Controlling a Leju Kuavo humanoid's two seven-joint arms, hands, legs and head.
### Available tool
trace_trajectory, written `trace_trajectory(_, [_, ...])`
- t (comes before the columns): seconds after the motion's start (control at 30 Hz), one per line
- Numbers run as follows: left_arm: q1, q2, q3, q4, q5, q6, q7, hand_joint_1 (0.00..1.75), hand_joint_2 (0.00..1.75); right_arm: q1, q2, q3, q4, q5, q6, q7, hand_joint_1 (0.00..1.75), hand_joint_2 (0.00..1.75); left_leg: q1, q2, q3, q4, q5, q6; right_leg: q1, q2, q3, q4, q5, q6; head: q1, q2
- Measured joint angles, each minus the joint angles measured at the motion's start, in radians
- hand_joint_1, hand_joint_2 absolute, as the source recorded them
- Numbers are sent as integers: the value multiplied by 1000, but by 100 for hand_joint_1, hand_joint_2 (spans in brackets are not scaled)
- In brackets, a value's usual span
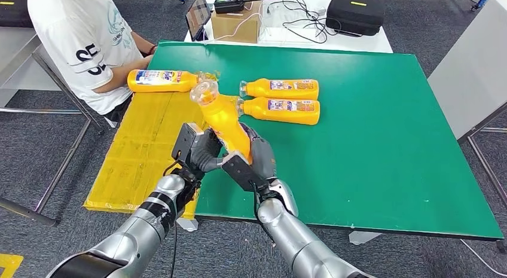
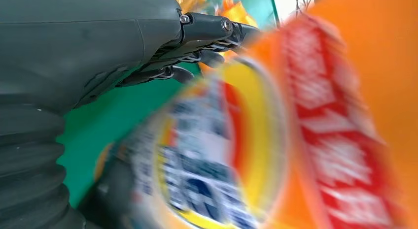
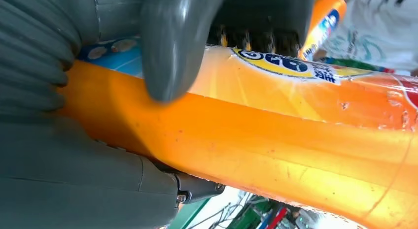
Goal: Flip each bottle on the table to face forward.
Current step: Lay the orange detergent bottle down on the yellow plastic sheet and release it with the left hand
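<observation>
My right hand (image 1: 254,161) grips an orange bottle (image 1: 224,118) by its lower body and holds it tilted above the near left part of the green table (image 1: 382,146), clear cap (image 1: 204,92) pointing up and away. The right wrist view shows the thumb (image 3: 172,42) pressed on the bottle (image 3: 276,140) beside its label. My left hand (image 1: 194,147) lies against the bottle's base on the left. In the left wrist view its fingers (image 2: 207,29) stretch straight past the blurred bottle (image 2: 345,115). Two more orange bottles (image 1: 281,88) (image 1: 281,110) lie side by side behind, caps to the left.
Another orange bottle (image 1: 161,81) lies on the yellow mat (image 1: 137,152) to the left of the table, next to a seated person in a white shirt (image 1: 84,39). A cardboard box (image 1: 236,24), cables and a black case (image 1: 356,12) sit on the white table behind.
</observation>
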Motion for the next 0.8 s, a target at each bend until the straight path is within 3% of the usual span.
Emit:
trace_trajectory(0.57, [53, 17, -15, -60, 56, -14, 1, 0, 175, -2, -3, 73, 57, 35, 5, 33, 175, 175, 0, 0, 0, 0, 0, 0, 0, 0, 0, 0, 0, 0, 0, 0])
trace_trajectory(0.6, [53, 18, -17, -62, 56, -14, 1, 17, 175, -2, -3, 74, 57, 37, 6, 35, 175, 175, 0, 0, 0, 0, 0, 0, 0, 0, 0, 0, 0, 0, 0, 0])
trace_trajectory(0.7, [57, 22, -21, -69, 59, -18, 0, 148, 175, -2, -4, 75, 60, 47, 12, 38, 175, 175, 0, 0, 0, 0, 0, 0, 0, 0, 0, 0, 0, 0, 0, 0])
trace_trajectory(0.73, [60, 24, -23, -73, 62, -21, -2, 175, 175, -2, -4, 75, 61, 51, 16, 39, 175, 175, 0, 0, 0, 0, 0, 0, 0, 0, 0, 0, 0, 0, 0, 0])
trace_trajectory(0.8, [64, 27, -26, -83, 66, -23, -7, 175, 175, -5, -5, 75, 63, 60, 22, 41, 167, 175, 0, 0, 0, 0, 0, 0, 0, 0, -1, 0, 0, 0, 0, 0])
